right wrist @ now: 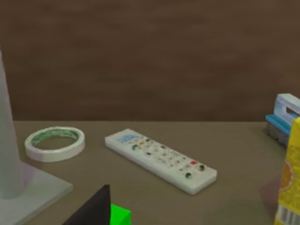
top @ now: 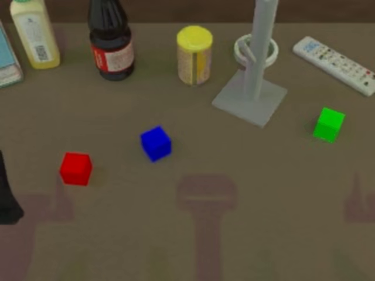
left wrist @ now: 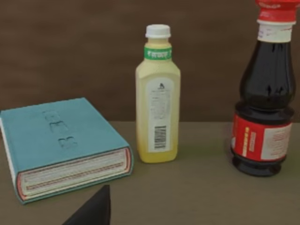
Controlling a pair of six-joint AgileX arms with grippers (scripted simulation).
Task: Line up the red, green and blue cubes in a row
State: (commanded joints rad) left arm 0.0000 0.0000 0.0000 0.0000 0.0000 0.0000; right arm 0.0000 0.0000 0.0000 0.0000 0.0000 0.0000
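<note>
a: nearest the top camera, what shows at the table's left edge?

b: left arm [top: 8, 196], a black shape parked just past the red cube [top: 75, 168]. its jaws are out of sight, so i cannot tell whether they are spread or pressed together. the right arm does not show from above, and its wrist view does not reveal its jaws either.

a: and the table [top: 246, 193]?

b: flat, matte, dull brown, with faint reddish shadows on its near half. behind it stands a dark brown wall.

a: where are the cubes?

b: all rest on the table, apart. red is at the left, the blue cube [top: 156, 143] is near it toward the middle, and the green cube [top: 329, 123] sits well apart at the right. each is plain, smooth and sharp-edged.

a: the rest?

b: along the back: a teal hardcover book [left wrist: 61, 145], a pale yellow bottle [left wrist: 158, 101], a dark glossy bottle [left wrist: 265, 93], a yellow-lidded jar [top: 194, 55], a grey post on a square base [top: 251, 93], a tape ring [right wrist: 55, 143] and a white remote [right wrist: 161, 160].
</note>
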